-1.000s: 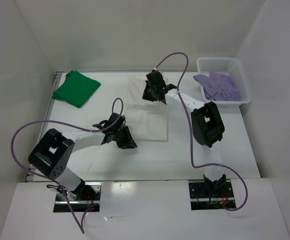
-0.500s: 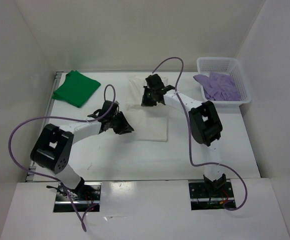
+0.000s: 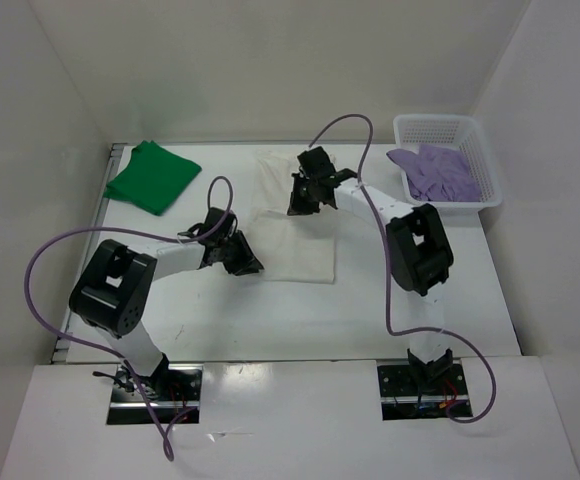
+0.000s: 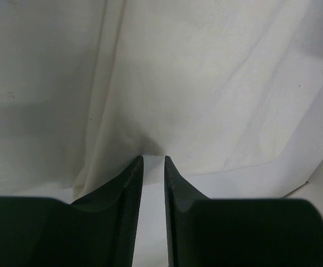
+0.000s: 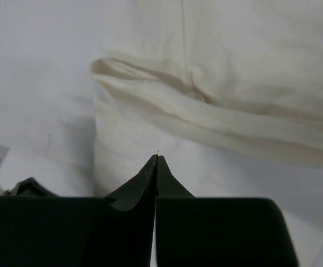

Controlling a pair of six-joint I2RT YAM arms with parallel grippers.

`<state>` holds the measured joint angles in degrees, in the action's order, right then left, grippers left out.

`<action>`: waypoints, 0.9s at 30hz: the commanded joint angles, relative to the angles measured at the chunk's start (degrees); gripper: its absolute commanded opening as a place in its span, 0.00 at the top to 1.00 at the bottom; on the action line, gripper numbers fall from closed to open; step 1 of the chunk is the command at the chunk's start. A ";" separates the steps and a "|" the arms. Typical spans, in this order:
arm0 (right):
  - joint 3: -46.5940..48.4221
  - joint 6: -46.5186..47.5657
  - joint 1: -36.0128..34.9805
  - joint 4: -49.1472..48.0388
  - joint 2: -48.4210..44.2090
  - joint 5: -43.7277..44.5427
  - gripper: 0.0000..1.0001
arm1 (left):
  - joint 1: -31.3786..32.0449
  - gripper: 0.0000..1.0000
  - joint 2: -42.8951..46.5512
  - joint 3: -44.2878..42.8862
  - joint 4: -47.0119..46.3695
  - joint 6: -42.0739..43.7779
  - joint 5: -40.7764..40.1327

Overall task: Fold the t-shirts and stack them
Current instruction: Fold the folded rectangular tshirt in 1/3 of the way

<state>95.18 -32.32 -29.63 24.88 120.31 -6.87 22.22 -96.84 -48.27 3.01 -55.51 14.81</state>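
Observation:
The white t-shirt (image 3: 295,245) lies partly folded mid-table, with a bunched fold (image 5: 217,119) across it. My left gripper (image 3: 246,260) is at its left edge; the jaws stand a narrow gap apart with nothing pinched between them. My right gripper (image 3: 304,197) hovers over the shirt's far part with its jaws fully shut and nothing between them (image 5: 156,158). The green t-shirt (image 3: 153,176) lies folded at the far left. The lavender t-shirt (image 3: 436,170) lies crumpled in the basket.
A white plastic lattice basket (image 3: 457,127) stands at the far right corner. White walls enclose the table on three sides. Purple cables loop above both arms.
My left gripper has moved a little away from the near edge along the white shirt's left edge. My right gripper has shifted only slightly over the shirt's far part.

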 commanded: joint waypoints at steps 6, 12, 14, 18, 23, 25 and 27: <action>-9.30 0.50 -0.17 -3.61 -8.88 -6.92 1.00 | 0.11 0.71 4.63 2.30 -0.63 0.93 -0.04; -0.73 3.13 0.35 -0.98 2.18 -6.92 1.00 | 0.11 0.71 4.64 2.83 -0.10 0.93 -0.04; 2.89 3.14 1.93 0.16 4.83 -5.70 1.00 | -0.42 0.71 5.26 2.83 0.42 0.93 -0.04; 9.40 2.34 5.10 -0.45 8.43 -6.22 1.00 | -1.12 0.69 7.44 3.45 1.56 1.45 -0.04; 13.98 2.87 5.63 2.18 11.96 -4.55 1.00 | -3.40 0.67 8.86 3.45 3.41 2.77 -0.05; 13.98 2.87 5.63 2.19 11.96 -4.55 1.00 | -5.07 0.66 9.39 3.97 4.63 4.43 -0.04; 12.32 2.87 5.63 2.19 9.60 -5.25 1.00 | -6.22 0.65 9.39 3.97 4.64 5.22 0.57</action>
<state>106.83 -30.35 -23.44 26.17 131.68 -12.56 17.65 -89.03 -44.97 6.46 -53.45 14.85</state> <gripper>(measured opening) 0.001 0.345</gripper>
